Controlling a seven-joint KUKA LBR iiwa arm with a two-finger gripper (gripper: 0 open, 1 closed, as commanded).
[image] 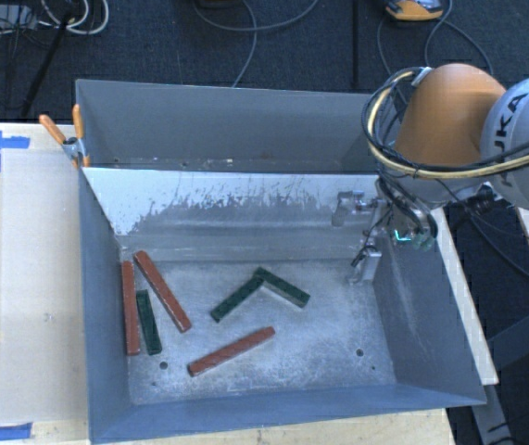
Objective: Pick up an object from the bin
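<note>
Dark floor behind; grey bin (245, 137) in front, its bottom scuffed.

Camera view: six flat sticks lie loose on the bin floor. Three crowd the left wall: two brown sticks (131, 309) with a short green stick (147, 323) between their lower ends, likely slid there. Mid-floor, two green sticks (283, 287) meet end to end in an L; a lone brown stick (231, 351) lies just below.

Gripper (363, 244) hangs by the right wall, the side the arm reaches in from, over bare floor. Jaws apart or together: cannot tell. Nearest pick, by judgement, is the L's right arm, left of the gripper and lower, apart from it.
</note>
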